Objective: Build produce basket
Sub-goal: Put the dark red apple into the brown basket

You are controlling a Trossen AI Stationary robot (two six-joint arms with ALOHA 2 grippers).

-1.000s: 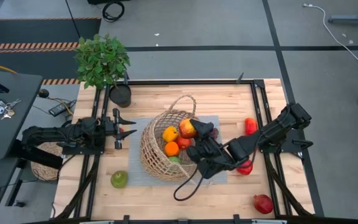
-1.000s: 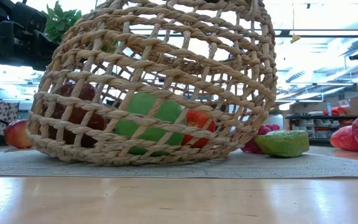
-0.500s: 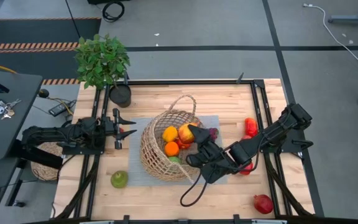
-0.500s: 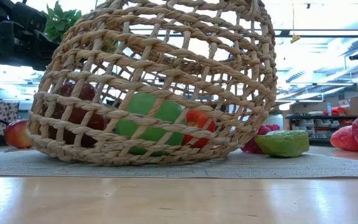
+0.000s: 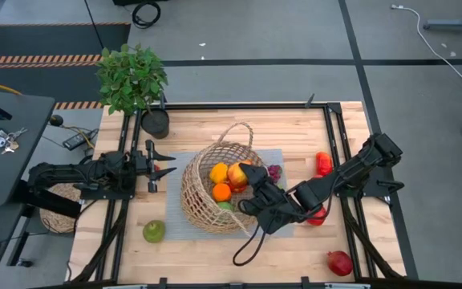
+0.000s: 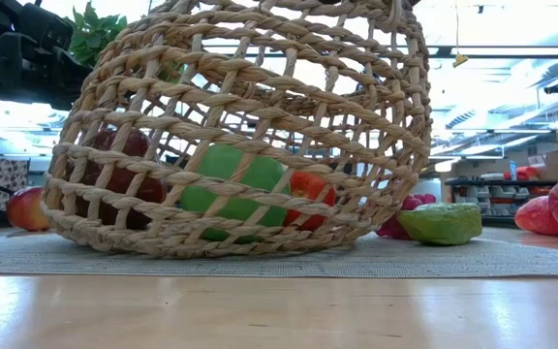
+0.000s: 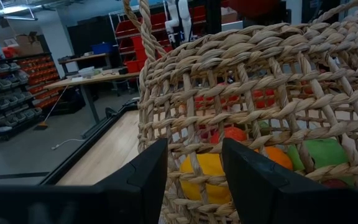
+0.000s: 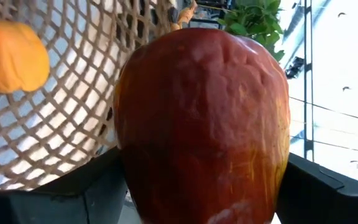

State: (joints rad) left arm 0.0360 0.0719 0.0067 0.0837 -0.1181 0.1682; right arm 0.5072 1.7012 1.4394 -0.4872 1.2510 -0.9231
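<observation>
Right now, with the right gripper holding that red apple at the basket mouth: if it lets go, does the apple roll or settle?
Likely rolls a bit: the red apple looks round and smooth. It probably settles quickly, since the basket stands upright and an orange and other fruit sit inside to stop it. The right gripper spans it widely, so it seems rigid.
</observation>
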